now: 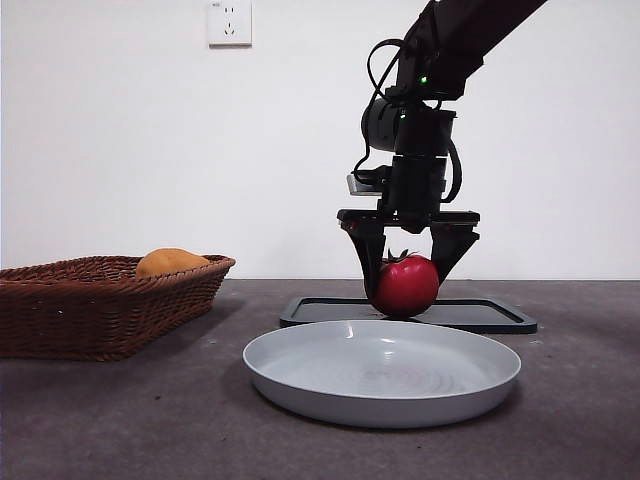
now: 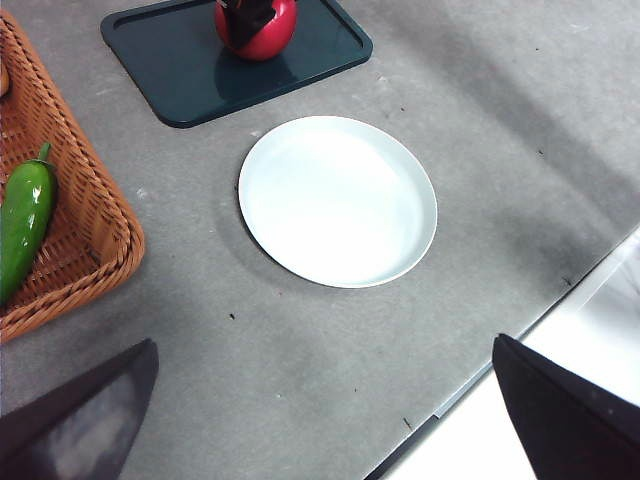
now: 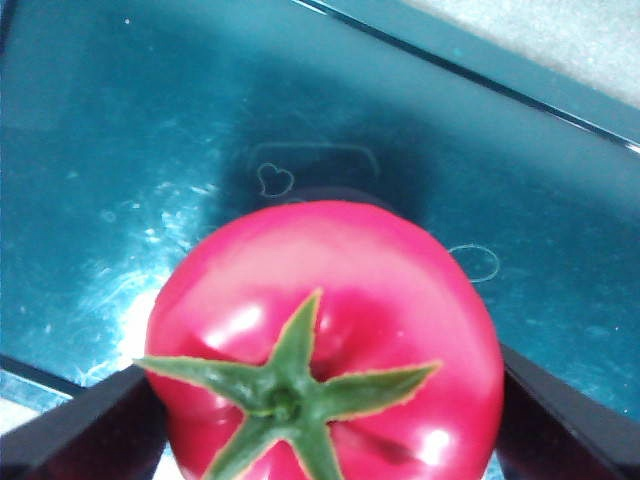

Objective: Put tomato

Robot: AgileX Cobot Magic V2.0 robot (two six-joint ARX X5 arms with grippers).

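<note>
White wall and a grey tabletop (image 1: 120,420) frame the scene. Far left of the right pincer (image 1: 408,262) sits a wicker basket (image 1: 100,310) with an orange fruit (image 1: 170,262); nearer, just below and in front of it, lies the white plate (image 1: 380,372). That pincer holds the tomato (image 1: 406,285) between its jaws, on or barely above the dark tray (image 1: 480,315). The release onto the tray should probably come next. The left pincer (image 2: 320,420) waits wide apart.

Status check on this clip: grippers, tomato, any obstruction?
Right gripper shut on tomato, at the dark tray. Left gripper open, waiting clear. White plate in front, nothing in the way.
</note>
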